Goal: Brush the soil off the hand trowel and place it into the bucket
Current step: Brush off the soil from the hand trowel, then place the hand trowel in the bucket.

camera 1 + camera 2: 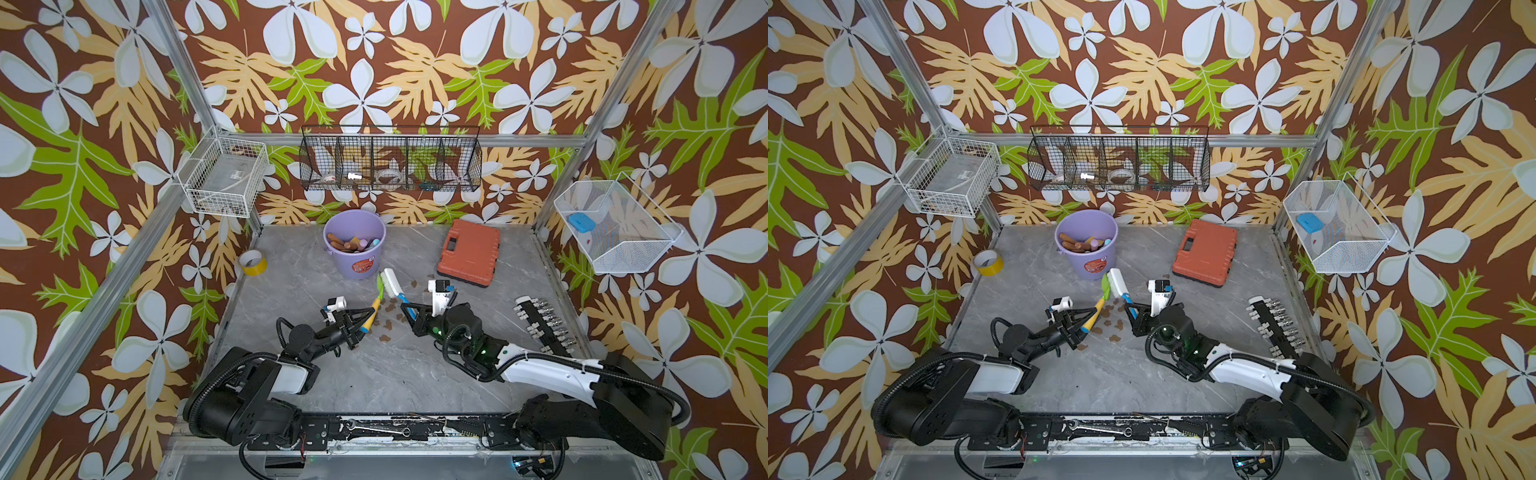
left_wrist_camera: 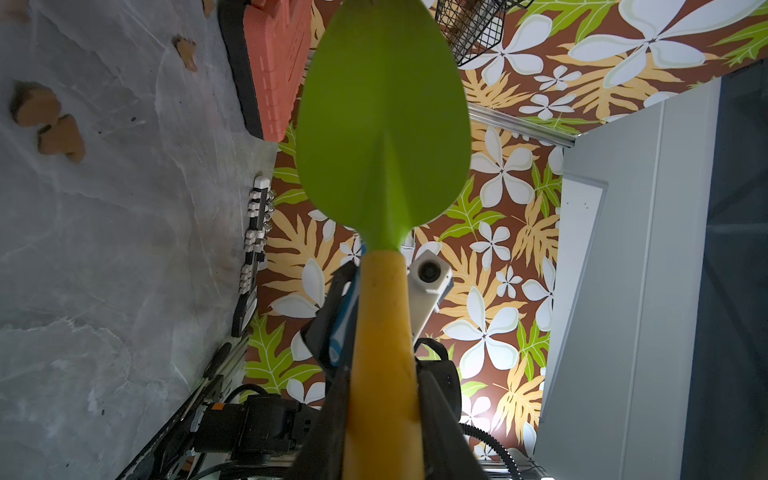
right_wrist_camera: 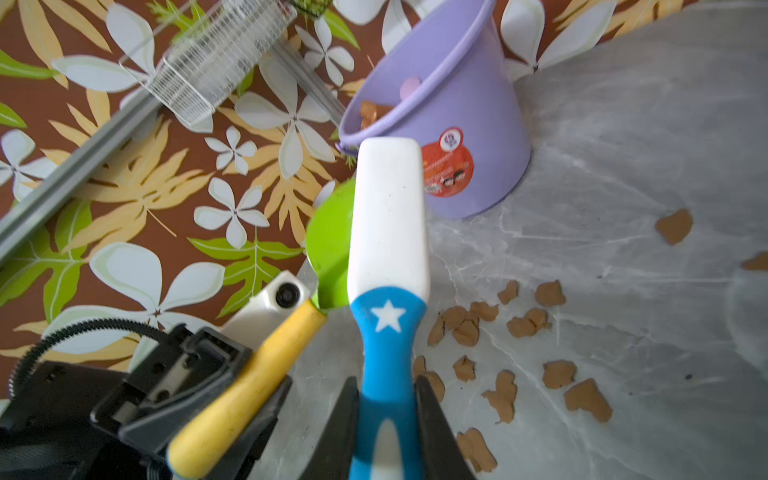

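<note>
Gripping the trowel (image 1: 379,287) by its yellow handle, the left gripper (image 1: 360,319) sits just left of centre in both top views, fingers clamped on the handle. The handle's blue butt end pokes out behind them. The green blade points up the frame toward the bucket (image 1: 343,259), which stands upright at upper centre on the table (image 1: 374,374), near the blade tip but apart from it.

The right gripper (image 1: 409,312), just right of centre, has its fingers clamped on the blue handle of the brush (image 1: 391,283). The brush's white head lies along the blade's right side, and its bristles can be made out from above.

In the left wrist view the trowel (image 2: 382,124) fills the middle, plain green on the face in view, its tip cut off by the frame edge. The two fingers (image 2: 440,415) press the handle from both sides.

In the right wrist view the back of the brush (image 3: 388,216) hides much of the blade, so whether the bristles touch it cannot be told. The fingers (image 3: 432,415) close on the blue grip.

Soil (image 1: 390,306) lies scattered on the table between and below the two grippers. Several handles stand inside the bucket, partly hidden by its wall. A case (image 1: 469,253) lies at upper right.
</note>
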Robot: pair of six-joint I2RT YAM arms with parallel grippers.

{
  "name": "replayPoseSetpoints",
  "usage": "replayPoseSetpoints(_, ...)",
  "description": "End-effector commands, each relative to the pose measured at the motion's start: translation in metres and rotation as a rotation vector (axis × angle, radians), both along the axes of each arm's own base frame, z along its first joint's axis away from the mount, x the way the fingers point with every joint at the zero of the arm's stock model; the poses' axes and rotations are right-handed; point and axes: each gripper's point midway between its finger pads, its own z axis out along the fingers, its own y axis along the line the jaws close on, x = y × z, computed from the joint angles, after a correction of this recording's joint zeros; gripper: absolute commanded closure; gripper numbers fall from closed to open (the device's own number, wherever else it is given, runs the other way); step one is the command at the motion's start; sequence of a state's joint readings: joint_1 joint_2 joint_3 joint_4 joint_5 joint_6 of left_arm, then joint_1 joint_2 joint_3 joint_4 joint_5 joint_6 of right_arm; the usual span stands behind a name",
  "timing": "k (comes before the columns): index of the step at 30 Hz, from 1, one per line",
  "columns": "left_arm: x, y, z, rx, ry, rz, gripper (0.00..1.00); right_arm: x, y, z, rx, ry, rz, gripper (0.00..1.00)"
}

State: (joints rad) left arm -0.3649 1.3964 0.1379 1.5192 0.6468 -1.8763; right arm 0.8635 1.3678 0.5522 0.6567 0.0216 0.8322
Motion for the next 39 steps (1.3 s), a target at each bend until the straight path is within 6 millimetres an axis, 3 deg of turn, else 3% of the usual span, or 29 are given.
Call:
replayPoseSetpoints(1, -0.020, 0.005, 0.065, -0.103, -0.308, -0.018, 1.00, -0.002, 0.011, -0.015, 0.039, 0.040, 0.029, 1.00)
replayPoseSetpoints(3, -0.021, 0.004, 0.067, -0.106, -0.311, -0.025, 1.00, -0.001, 0.008, -0.036, 0.006, 0.080, 0.011, 1.00)
replayPoseSetpoints(5, -0.021, 0.004, 0.071, -0.111, -0.319, -0.029, 1.00, -0.001, 0.000, -0.043, -0.013, 0.085, -0.012, 1.00)
replayPoseSetpoints(10, 0.005, -0.011, 0.070, 0.035, -0.292, -0.060, 1.00, 0.004, -0.039, -0.021, -0.059, 0.035, -0.108, 1.00)
replayPoseSetpoints(12, 0.027, -0.017, 0.054, 0.257, -0.267, -0.046, 1.00, 0.007, -0.052, -0.007, -0.096, -0.005, -0.146, 1.00)
replayPoseSetpoints(14, 0.054, -0.005, 0.035, 0.640, -0.248, 0.016, 1.00, 0.007, -0.063, 0.007, -0.127, -0.045, -0.173, 1.00)
replayPoseSetpoints(16, 0.079, 0.022, 0.038, 0.990, -0.260, 0.069, 1.00, 0.007, -0.074, 0.021, -0.148, -0.080, -0.198, 1.00)
replayPoseSetpoints(19, 0.109, 0.050, 0.053, 1.242, -0.273, 0.159, 1.00, 0.008, -0.086, 0.038, -0.148, -0.117, -0.224, 1.00)
replayPoseSetpoints(24, 0.141, 0.063, 0.064, 1.382, -0.265, 0.218, 1.00, 0.007, -0.090, 0.053, -0.128, -0.144, -0.220, 1.00)
replayPoseSetpoints(29, 0.167, 0.066, 0.063, 1.468, -0.244, 0.228, 1.00, 0.005, -0.091, 0.053, -0.130, -0.148, -0.212, 1.00)
replayPoseSetpoints(39, 0.210, 0.053, 0.032, 1.517, -0.162, 0.169, 1.00, 0.007, -0.091, 0.056, -0.127, -0.157, -0.203, 1.00)
